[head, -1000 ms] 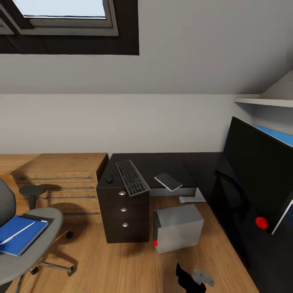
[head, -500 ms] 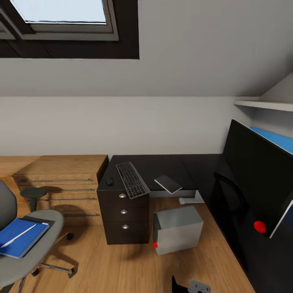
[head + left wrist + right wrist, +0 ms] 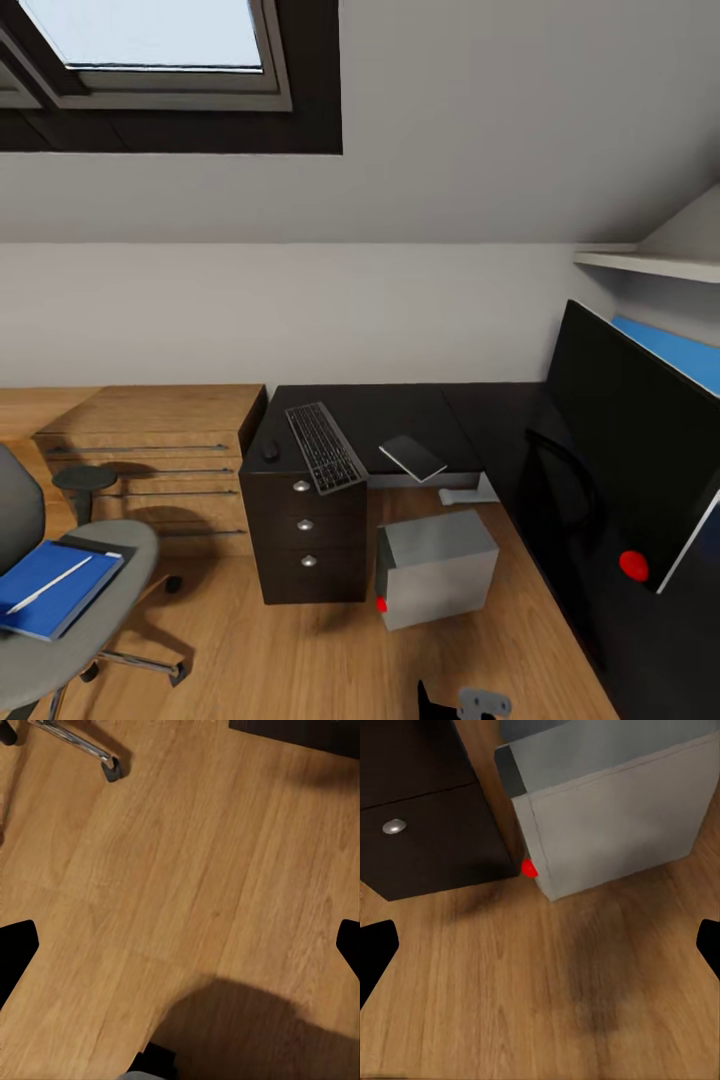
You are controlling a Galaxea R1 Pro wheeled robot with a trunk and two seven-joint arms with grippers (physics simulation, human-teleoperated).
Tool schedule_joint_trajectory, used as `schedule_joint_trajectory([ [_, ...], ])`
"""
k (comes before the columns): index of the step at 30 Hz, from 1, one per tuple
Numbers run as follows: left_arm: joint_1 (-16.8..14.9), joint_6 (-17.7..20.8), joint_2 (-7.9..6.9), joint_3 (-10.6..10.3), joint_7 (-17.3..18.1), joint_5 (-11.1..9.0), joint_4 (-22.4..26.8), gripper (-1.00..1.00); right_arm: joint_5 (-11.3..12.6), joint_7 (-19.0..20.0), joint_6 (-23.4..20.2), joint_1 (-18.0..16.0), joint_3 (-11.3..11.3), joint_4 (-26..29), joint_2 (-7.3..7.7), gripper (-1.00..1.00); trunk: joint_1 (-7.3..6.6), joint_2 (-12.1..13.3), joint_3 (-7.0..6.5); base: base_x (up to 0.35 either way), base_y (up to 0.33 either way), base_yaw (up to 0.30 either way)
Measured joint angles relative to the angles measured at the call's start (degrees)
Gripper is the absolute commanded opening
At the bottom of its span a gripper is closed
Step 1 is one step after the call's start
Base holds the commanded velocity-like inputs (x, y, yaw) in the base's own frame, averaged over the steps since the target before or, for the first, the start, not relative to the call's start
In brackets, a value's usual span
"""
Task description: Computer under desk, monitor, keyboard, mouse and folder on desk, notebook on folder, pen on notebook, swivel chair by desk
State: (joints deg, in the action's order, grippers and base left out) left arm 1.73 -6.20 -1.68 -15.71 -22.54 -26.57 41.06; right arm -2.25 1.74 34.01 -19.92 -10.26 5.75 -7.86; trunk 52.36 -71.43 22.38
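Folder (image 3: 48, 588): blue, flat on the seat of the swivel chair (image 3: 95, 615), low at the left of the head view; not yet on the desk.
Pen (image 3: 47, 584): thin white stick lying on the blue cover, long axis running near-left to far-right.
Notebook: cannot tell apart from the blue folder at this size.
Keyboard (image 3: 323, 446): on the desk (image 3: 400, 405), long axis near-to-far, near end overhanging the drawer unit (image 3: 303, 535).
Mouse (image 3: 269, 449): small and dark, just left of the keyboard on the desk.
Computer (image 3: 436, 566): grey box on the floor just right of the drawers, partly under the desk edge; red spot on its near-left corner.
Monitor (image 3: 635, 440): large dark panel at the right, close to the camera; support not clear.
Flat dark slab (image 3: 412, 456): tilted on the desk right of the keyboard, identity unclear.
Left gripper (image 3: 180, 945): over bare wooden floor, dark tips at opposite edges of the wrist view, spread wide, grasping nothing.
Right gripper (image 3: 540, 945): tips likewise spread apart and empty, facing the computer and the drawers.
Key relation: folder lies far to the left of both arms, so the left arm is judged nearer; base likely needs to turn left toward the chair first.
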Motion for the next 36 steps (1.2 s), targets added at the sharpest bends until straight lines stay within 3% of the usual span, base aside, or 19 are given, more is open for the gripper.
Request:
schedule_joint_trajectory([
  [4,0.0,0.1,0.02,0.0,-0.1,-0.2,-0.3,1.00,-1.7,-0.1,0.0,0.0,0.0,-0.4,0.11,1.00,-0.85,1.6,-0.72,-0.152,0.000,0.000],
  [24,0.0,0.0,-0.16,0.2,-0.1,-0.1,-0.8,1.00,-2.0,0.0,0.1,0.0,0.0,-0.7,0.04,1.00,-5.26,9.6,-4.29,-0.297,0.000,0.000],
  [25,0.0,0.0,-0.17,0.2,0.0,0.0,0.0,1.00,-2.0,0.0,0.1,0.0,0.1,-0.5,0.01,1.00,-5.48,10.0,-4.47,-0.016,0.000,0.000],
  [27,0.0,0.8,-0.24,0.1,-0.1,0.1,10.5,1.00,-2.0,-0.4,-0.6,-0.1,0.1,6.1,-0.19,1.00,-5.93,10.8,-4.84,-0.011,0.000,0.000],
  [28,0.0,1.1,-0.24,0.1,-0.1,0.1,12.3,1.00,-2.0,-0.4,-1.2,-0.1,0.1,8.1,-0.25,1.00,-6.15,11.2,-5.01,-0.003,0.000,0.000],
  [29,0.0,6.7,-0.31,0.2,-0.8,-0.2,20.0,1.00,-1.9,-0.6,-9.7,-0.1,-0.2,13.7,-0.60,1.00,-6.37,11.6,-5.19,-0.003,0.000,0.000],
  [30,0.0,8.9,-0.32,0.3,-1.2,-0.3,23.5,1.00,-1.9,-0.8,-13.1,-0.1,-0.3,23.0,-0.64,1.00,-6.59,12.0,-5.38,-0.002,0.000,0.000],
  [31,0.0,11.3,-0.33,0.4,-1.5,-0.3,25.5,1.00,-1.9,-0.9,-16.6,-0.1,-0.4,26.5,-0.68,1.00,-6.82,12.4,-5.55,-0.001,0.000,0.000],
  [32,0.0,18.8,-0.27,1.0,-2.7,-0.2,31.0,1.00,-1.8,-1.9,-28.9,-0.1,-0.6,34.1,-0.74,1.00,-7.03,12.9,-5.74,0.000,0.000,0.000],
  [33,0.0,21.3,-0.20,1.3,-3.2,-0.2,33.3,1.00,-1.8,-2.4,-33.8,-0.1,-0.6,39.0,-0.75,1.00,-7.26,13.2,-5.92,0.000,0.000,0.000],
  [34,0.0,25.2,-0.06,1.7,-4.0,-0.2,36.6,1.00,-1.8,-3.5,-42.2,-0.1,-0.6,44.7,-0.78,1.00,-7.48,13.6,-6.10,0.000,0.000,0.000],
  [36,0.0,28.4,0.17,2.0,-4.6,-0.3,39.6,1.00,-1.6,-4.8,-49.9,-0.1,-0.7,50.7,-0.80,1.00,-7.92,14.5,-6.45,0.000,0.000,0.000],
])
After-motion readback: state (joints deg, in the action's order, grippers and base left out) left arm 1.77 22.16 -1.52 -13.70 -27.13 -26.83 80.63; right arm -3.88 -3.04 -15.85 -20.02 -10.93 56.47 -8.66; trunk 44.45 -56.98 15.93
